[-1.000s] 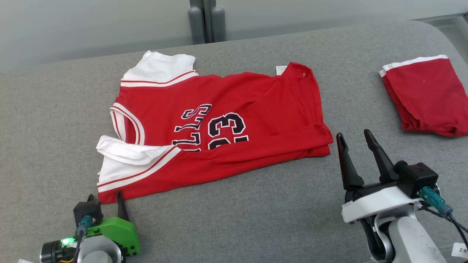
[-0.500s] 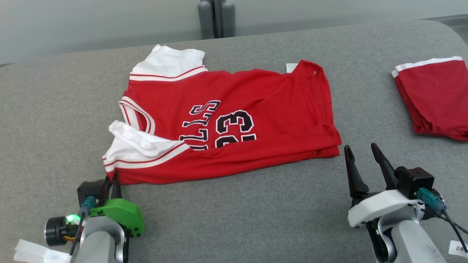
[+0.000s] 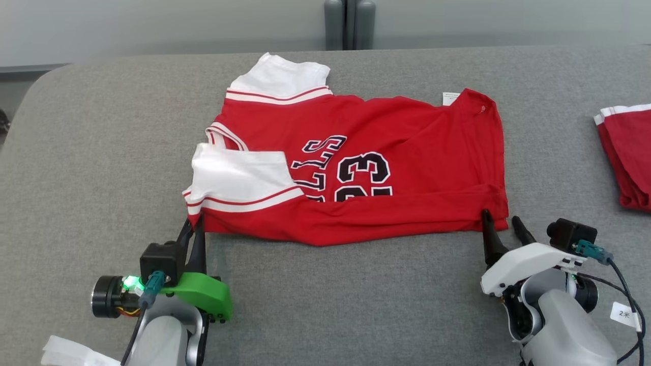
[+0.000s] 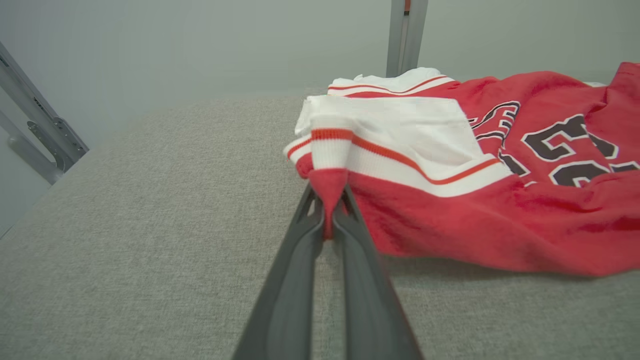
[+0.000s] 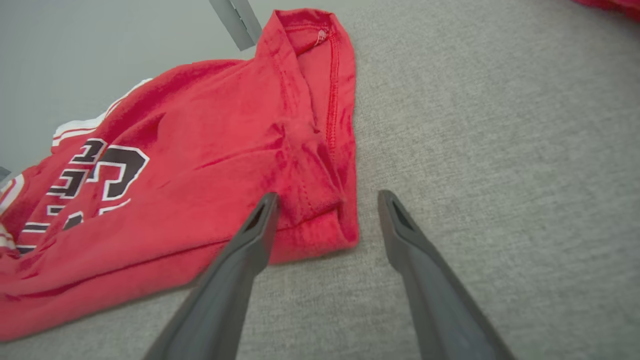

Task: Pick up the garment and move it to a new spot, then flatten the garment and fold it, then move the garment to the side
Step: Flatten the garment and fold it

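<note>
- Head view, over the grey fabric-covered worktop (image 3: 356,305): the left claw (image 3: 196,226) is clenched on the near-left corner of the red basketball jersey with white sleeves and dark lettering (image 3: 417,147).
- Left wrist view: its two dark fingers (image 4: 295,280) are pressed together with a pinch of red hem between them. A white striped sleeve band lies just beyond the tips.
- The right claw (image 3: 501,218) stands released at the jersey's near-right corner. In the right wrist view its spread fingers (image 5: 225,280) straddle that corner, one at the red cloth and the other over bare worktop just beside the hem.
- The jersey lies across the middle of the worktop, sleeves toward the left edge. Its near long edge is doubled over, so the fold cuts off the lettering.
- Toward the right edge, well apart, lies a second folded red cloth with white trim (image 3: 628,152).
- Beyond the far edge stand paired grey upright posts (image 3: 350,23).
</note>
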You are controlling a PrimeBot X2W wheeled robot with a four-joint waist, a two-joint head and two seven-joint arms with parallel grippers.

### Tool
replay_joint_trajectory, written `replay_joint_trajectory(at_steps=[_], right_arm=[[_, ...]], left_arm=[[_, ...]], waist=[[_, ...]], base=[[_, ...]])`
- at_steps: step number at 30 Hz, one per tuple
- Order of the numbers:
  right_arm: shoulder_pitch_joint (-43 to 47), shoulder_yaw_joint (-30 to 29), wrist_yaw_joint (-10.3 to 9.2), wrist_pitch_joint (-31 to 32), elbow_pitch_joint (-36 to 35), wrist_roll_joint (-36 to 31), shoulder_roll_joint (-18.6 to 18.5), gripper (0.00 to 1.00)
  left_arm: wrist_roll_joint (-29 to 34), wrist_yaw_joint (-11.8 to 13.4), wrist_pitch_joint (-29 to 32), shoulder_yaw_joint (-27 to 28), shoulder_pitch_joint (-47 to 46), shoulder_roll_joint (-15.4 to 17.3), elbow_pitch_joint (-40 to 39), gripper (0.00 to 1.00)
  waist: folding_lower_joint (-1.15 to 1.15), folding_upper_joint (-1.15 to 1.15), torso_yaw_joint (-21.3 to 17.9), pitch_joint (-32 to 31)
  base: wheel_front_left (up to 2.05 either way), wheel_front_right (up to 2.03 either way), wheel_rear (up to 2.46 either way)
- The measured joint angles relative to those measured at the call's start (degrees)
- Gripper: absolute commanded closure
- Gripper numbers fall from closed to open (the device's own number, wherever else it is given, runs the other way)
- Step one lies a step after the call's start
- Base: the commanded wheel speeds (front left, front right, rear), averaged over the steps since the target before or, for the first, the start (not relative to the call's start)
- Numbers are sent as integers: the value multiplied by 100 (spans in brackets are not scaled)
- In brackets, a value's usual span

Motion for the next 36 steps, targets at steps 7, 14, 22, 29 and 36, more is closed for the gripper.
replay_joint_trajectory(at_steps=[7,14,22,29,36], right_arm=[[-423,48,0,133,705,567,18,0],[-599,472,0,-5,1013,509,-102,100],[-499,724,2,-186,915,505,-302,100],[7,788,2,-65,527,753,-474,100],[720,776,2,399,-198,849,-706,100]], left_arm=[[19,-21,0,-185,60,-12,-218,100],[87,-11,0,-233,97,-11,-182,100],[-156,-81,0,-34,369,10,-2,100],[-417,-375,168,-18,866,92,49,100],[-450,-506,508,-283,1524,213,-624,100]], waist=[[0,0,149,-2],[0,0,104,-18],[0,0,2,-210],[0,0,-101,-460],[0,0,-203,-630]], base=[[0,0,0],[0,0,0],[0,0,0],[0,0,0],[0,0,0]])
